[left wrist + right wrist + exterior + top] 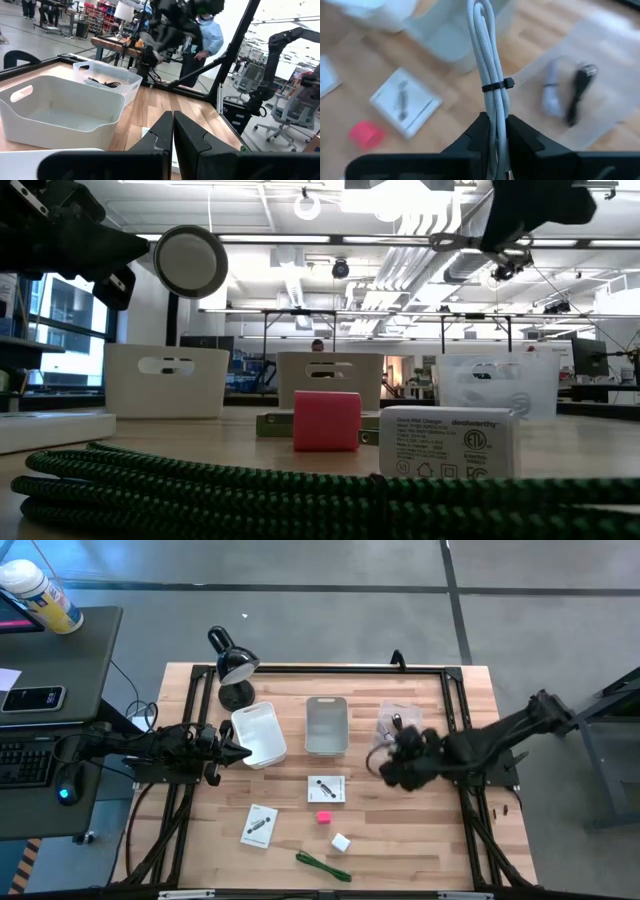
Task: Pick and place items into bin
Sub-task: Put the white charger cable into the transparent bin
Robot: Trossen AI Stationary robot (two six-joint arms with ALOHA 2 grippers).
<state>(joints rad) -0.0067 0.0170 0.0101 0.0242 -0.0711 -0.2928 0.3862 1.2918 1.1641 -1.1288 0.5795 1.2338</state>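
Observation:
My right gripper [495, 131] hangs above the table's middle right [397, 768] and is shut on a bundled white cord [487, 55]. A clear bin [400, 720] behind it holds a white cord [551, 92] and a black cord [577, 95]. Two white flat packets [326, 789] [260, 825], a pink cube [323, 817], a white cube [341, 842] and a green cord [322, 866] lie flat on the table. My left gripper [238, 750] is shut and empty, beside the white bin [258, 733]. A grey bin shows. My right gripper pinches the white cord bundle between its two fingers [475, 134], just below the black tie [496, 86] that binds the strands. The fingers lie along the bundle, which runs straight out past their tips [496, 107]. The cord is lifted clear of the table.
A grey bin [326, 725] stands between the white bin and the clear bin at the table's far side. A black desk lamp [232, 665] stands at the far left corner. A black frame [455, 700] rims the table. Bare wood lies at the near right [430, 840].

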